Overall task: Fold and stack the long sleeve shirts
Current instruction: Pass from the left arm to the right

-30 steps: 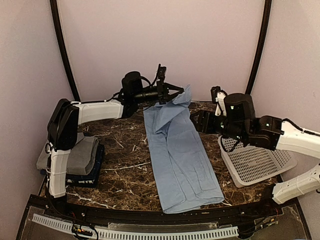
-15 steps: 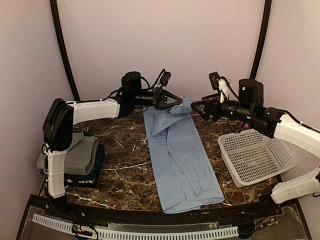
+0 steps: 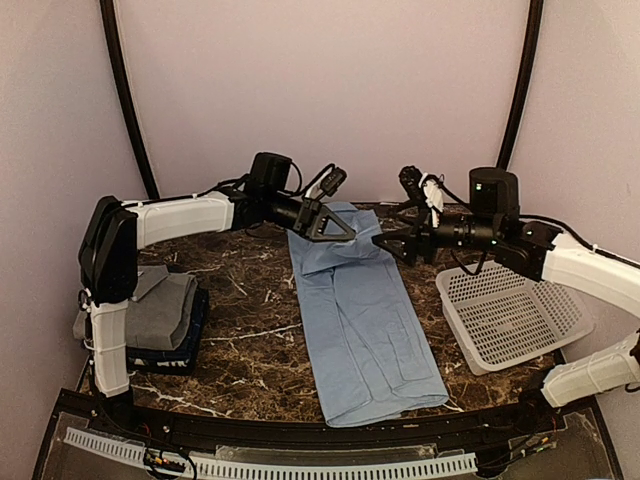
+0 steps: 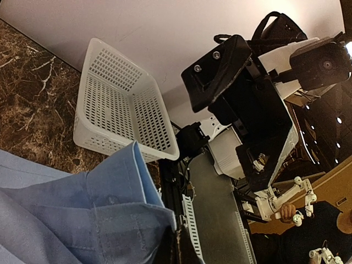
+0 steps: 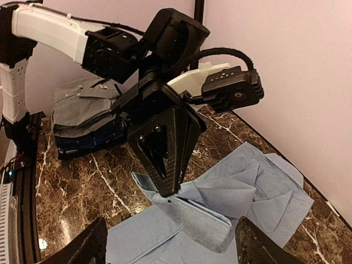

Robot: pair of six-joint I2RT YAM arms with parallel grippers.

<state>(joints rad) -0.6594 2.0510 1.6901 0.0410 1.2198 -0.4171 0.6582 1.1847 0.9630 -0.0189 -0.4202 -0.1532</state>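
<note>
At the left edge of the surface [image 3: 250, 360] a stack of two is already made: the grey shirt [image 3: 165, 305] lies folded on top of the navy shirt [image 3: 190, 345]. By my reading that part of the job is done.

The blue shirt [image 3: 360, 330] is only part-way. It lies in the middle of the surface as a long narrow strip running from the near edge to the far edge, with its sides apparently turned in. Its far end is bunched and lifted a little off the surface.

The left end effector [image 3: 345, 232] is clenched on that far end. The right wrist view shows its fingertips closed together on a fold of blue cloth. The right end effector [image 3: 388, 243] hangs just right of it over the same end, released, its fingers wide apart with nothing between them.

What is left, as I judge it, is to fold the blue strip across its length, probably more than once, and then set it on the grey shirt.

Count:
- Shirts: three, one blue, one grey and one navy. Two are folded and stacked; one is being folded.
- Basket [image 3: 515, 325]: one, white, at the right, with nothing visible in it.
- Arms: two.
</note>
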